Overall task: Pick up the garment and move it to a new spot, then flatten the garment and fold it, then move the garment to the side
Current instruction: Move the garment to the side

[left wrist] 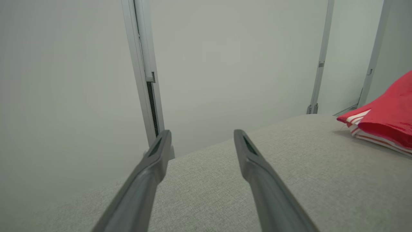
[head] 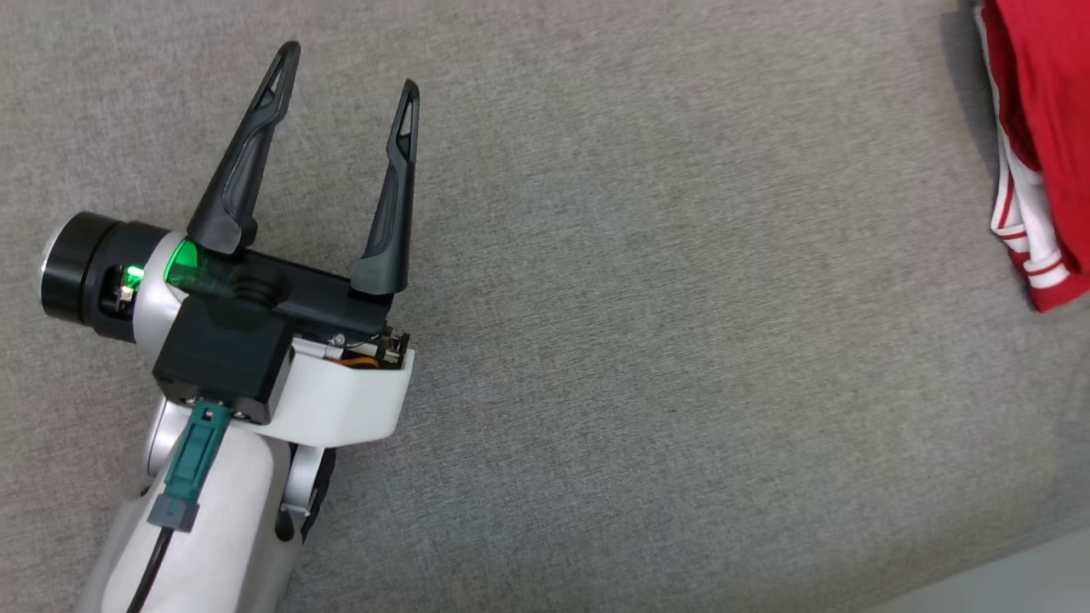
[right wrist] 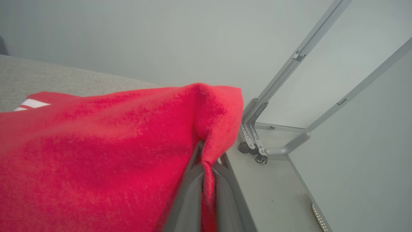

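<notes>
The left gripper (head: 350, 66) hovers over the grey fabric surface (head: 681, 340) with its 2 dark fingers spread wide and nothing between them. I think it is free because the garment is well apart from it and only 1 arm is needed here.

The red garment (head: 1043, 128), with white stripes on its hem, lies at the far right edge of the surface in the head view. It is cut off there, so I cannot tell its full shape or how neatly it is folded.

In the right wrist view the right gripper (right wrist: 210, 161) has its fingers pressed together on a fold of the red cloth, which drapes over the tips and hides them. This pinch at the edge looks to me like a grip for carrying the garment to the side. How much of the cloth rests on the surface and how much hangs is hard to make out.

Behind it, grey metal frame legs (right wrist: 257, 141) stand on a pale floor.
</notes>
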{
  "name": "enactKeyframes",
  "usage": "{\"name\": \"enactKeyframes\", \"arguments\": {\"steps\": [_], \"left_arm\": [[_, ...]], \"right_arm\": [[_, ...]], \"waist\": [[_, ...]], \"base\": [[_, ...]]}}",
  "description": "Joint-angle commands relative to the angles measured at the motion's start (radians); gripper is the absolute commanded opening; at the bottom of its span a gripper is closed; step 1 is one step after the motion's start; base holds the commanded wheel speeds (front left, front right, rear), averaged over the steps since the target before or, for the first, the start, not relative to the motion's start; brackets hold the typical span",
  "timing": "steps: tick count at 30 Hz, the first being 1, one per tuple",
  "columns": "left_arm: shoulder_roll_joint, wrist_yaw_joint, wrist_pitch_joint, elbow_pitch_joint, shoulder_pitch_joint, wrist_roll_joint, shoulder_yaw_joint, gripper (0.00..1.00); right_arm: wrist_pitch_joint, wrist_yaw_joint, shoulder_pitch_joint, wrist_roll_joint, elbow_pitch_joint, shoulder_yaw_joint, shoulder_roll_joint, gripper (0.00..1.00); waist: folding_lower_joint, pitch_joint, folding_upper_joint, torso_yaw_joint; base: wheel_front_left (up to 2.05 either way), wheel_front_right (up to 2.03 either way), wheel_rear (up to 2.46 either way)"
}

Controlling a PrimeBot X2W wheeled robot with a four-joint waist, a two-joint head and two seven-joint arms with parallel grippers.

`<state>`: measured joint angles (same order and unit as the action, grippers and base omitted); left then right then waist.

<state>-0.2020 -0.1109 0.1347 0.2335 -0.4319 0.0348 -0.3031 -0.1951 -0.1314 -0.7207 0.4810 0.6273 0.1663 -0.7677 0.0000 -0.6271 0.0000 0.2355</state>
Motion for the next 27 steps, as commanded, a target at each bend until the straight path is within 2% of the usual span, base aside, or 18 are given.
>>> {"name": "enactKeyframes", "arguments": {"steps": [1,2,3,9,13,19,27], "left_arm": [[0.002,0.005,0.006,-0.008,-0.026,-0.006,-0.004,1.0],[0.005,0.006,0.009,-0.014,-0.036,-0.007,-0.008,1.0],[0.006,0.01,0.01,-0.019,-0.043,-0.006,-0.013,1.0],[-0.001,0.013,0.016,-0.04,-0.063,-0.009,-0.018,1.0],[-0.008,0.002,0.023,-0.055,-0.042,-0.001,-0.009,1.0],[-0.015,-0.013,0.037,-0.089,0.018,0.023,0.003,1.0],[-0.027,-0.026,0.052,-0.123,0.123,0.068,0.023,1.0]], "right_arm": [[-0.006,0.002,-0.032,-0.01,0.044,0.003,0.02,0.43],[-0.012,0.002,-0.05,0.004,0.072,0.005,0.039,0.91],[-0.017,0.002,-0.065,0.003,0.108,0.004,0.049,1.0],[-0.061,0.001,-0.109,0.046,0.249,-0.033,0.106,1.0],[-0.071,0.002,-0.084,0.096,0.255,-0.065,0.136,1.0],[-0.07,0.001,0.05,0.092,0.076,-0.153,0.21,1.0],[-0.07,0.001,0.3,0.018,-0.214,-0.208,0.371,1.0]], "waist": [[0.0,-0.04,0.0,-0.018],[0.0,-0.046,0.0,-0.021],[0.0,-0.05,0.0,-0.023],[0.0,-0.06,0.0,-0.026],[0.0,-0.033,0.0,-0.012],[0.0,0.064,0.0,0.018],[0.0,0.209,0.0,0.024]], "base": [[0.0,0.0,0.0],[0.0,0.0,0.0],[0.0,0.0,0.0],[0.0,0.0,0.0],[0.0,0.0,0.0],[0.0,0.0,0.0],[0.0,0.0,0.0]]}}
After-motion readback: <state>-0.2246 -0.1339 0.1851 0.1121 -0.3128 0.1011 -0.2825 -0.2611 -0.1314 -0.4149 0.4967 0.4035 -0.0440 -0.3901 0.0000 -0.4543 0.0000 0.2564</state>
